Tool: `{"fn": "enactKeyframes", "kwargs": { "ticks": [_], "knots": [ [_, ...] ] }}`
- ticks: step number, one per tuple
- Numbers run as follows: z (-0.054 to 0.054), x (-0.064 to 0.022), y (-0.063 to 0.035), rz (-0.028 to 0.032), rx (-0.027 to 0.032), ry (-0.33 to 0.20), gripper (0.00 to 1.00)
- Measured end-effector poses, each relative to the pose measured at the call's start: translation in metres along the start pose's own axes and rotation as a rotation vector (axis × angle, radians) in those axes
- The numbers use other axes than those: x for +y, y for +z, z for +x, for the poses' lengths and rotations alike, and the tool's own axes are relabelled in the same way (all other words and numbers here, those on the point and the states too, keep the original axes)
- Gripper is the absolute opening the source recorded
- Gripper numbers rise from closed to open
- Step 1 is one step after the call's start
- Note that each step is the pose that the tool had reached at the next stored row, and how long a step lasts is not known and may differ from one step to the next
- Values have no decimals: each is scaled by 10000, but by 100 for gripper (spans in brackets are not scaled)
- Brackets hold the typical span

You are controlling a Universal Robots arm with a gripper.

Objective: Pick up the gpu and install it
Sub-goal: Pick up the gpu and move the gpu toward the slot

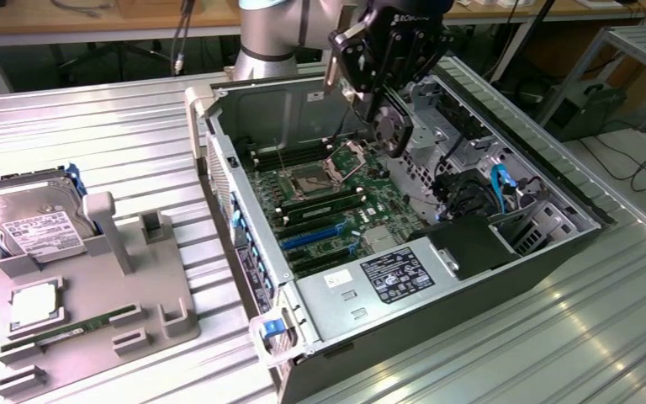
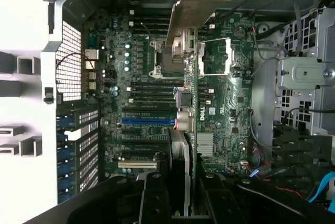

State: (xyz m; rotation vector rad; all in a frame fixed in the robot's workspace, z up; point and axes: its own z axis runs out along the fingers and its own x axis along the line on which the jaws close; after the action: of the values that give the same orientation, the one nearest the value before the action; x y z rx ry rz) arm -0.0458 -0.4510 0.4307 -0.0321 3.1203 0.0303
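My gripper [image 1: 383, 101] hangs above the open computer case [image 1: 548, 244], shut on the gpu [image 1: 393, 132]. The gpu is a thin dark card held on edge over the motherboard [image 1: 323, 198], with its round black fan facing the exterior view's front left. In the wrist view the gpu [image 2: 181, 156] shows edge-on between the black fingers [image 2: 152, 200] of the gripper [image 2: 183, 205]. Its pale metal bracket [image 2: 196, 4] juts out at the far end. The card is clear of the board, roughly over the CPU socket [image 2: 214, 56] and the slots.
Blue expansion slots [image 1: 312, 237] lie on the board near the silver power supply [image 1: 396, 273]. Cables and drive bays [image 1: 491, 194] fill the case's right side. A grey fixture [image 1: 110, 278] at the exterior view's left holds a hard drive [image 1: 34, 225], a CPU [image 1: 34, 305] and a green memory stick [image 1: 71, 332].
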Motion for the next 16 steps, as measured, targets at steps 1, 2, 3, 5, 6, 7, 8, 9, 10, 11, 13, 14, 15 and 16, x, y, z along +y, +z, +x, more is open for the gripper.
{"fn": "enactKeyframes", "kwargs": {
  "ticks": [1,2,3,5,6,7,8,9,10,11,13,14,15,16],
  "knots": [
    [-14,0,1,0,0,-1,27],
    [-31,-1,2,-1,0,-1,27],
    [-50,-1,3,0,0,-1,27],
    [-81,-2,5,0,0,-2,27],
    [-96,-2,6,0,0,-3,27],
    [-111,-2,7,1,0,-3,27],
    [-125,-3,8,0,0,-3,27],
    [-140,-3,9,0,0,-5,27],
    [-152,-3,9,0,0,-5,27],
    [-166,-4,9,0,1,-6,27],
    [-197,-4,11,0,1,-8,27],
    [-214,-5,11,0,0,-9,27],
    [-216,-5,11,1,1,-9,27],
    [-216,-5,11,0,0,-9,27]
  ]
}}
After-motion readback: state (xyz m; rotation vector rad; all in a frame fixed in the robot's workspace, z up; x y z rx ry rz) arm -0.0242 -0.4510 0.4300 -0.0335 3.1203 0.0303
